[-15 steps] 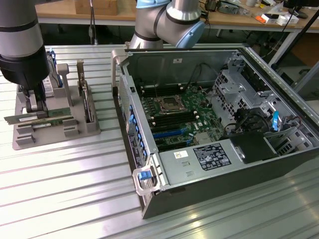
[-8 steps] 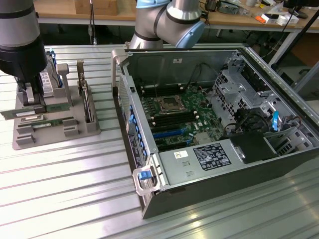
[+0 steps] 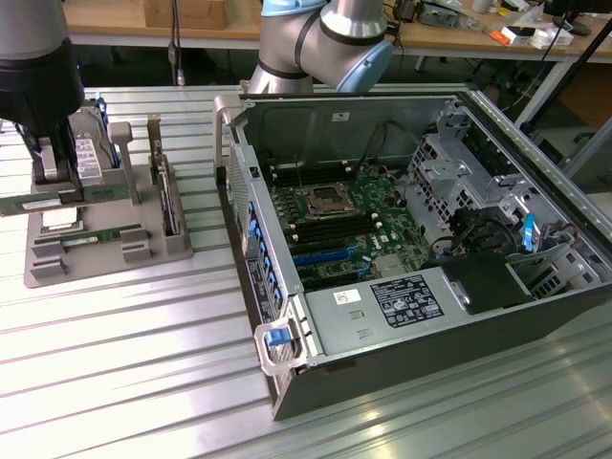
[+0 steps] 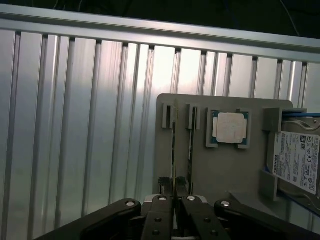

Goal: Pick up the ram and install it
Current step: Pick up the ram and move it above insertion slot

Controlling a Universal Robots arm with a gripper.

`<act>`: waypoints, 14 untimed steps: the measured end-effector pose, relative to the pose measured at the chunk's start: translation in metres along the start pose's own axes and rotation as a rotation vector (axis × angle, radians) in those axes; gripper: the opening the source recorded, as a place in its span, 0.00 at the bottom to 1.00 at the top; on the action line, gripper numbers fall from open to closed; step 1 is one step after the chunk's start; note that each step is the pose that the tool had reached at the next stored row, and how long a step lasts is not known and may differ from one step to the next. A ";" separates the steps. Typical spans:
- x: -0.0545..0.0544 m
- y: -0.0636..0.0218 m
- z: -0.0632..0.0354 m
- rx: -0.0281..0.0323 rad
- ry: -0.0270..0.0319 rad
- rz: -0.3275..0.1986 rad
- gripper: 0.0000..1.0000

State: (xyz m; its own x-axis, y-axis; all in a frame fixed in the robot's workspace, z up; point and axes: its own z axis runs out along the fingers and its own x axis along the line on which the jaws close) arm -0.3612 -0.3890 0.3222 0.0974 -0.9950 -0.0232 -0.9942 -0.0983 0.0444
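Note:
The ram [image 3: 96, 196] is a long thin green stick, held level over the grey holder tray [image 3: 143, 256] at the exterior view's left. My black gripper [image 3: 55, 184] comes down on it from above and is shut on its middle. In the wrist view the ram [image 4: 173, 150] appears edge-on as a thin line that runs into my gripper [image 4: 174, 196], whose fingers [image 4: 162, 200] press together on it. A second green stick [image 3: 100, 234] lies in the tray just below; in the wrist view this second stick [image 4: 191, 150] runs beside the held one.
The tray also carries a square silver processor chip [image 4: 230, 127] and a hard drive [image 3: 86, 153] lying flat. The open computer case [image 3: 316, 378] lies at the exterior view's right, its motherboard [image 3: 382, 225] showing black and blue memory slots [image 3: 325, 253]. Ribbed aluminium table [image 3: 124, 363] surrounds both.

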 end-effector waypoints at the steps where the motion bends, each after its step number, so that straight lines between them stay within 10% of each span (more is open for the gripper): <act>1: 0.000 0.0002 -0.0037 0.0001 0.0000 0.000 0.14; 14: -0.001 0.0010 -0.0375 0.0001 -0.0001 0.000 0.14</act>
State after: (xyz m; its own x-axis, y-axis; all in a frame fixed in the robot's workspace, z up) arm -0.3605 -0.3890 0.3597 0.0974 -0.9950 -0.0233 -0.9942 -0.0983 0.0443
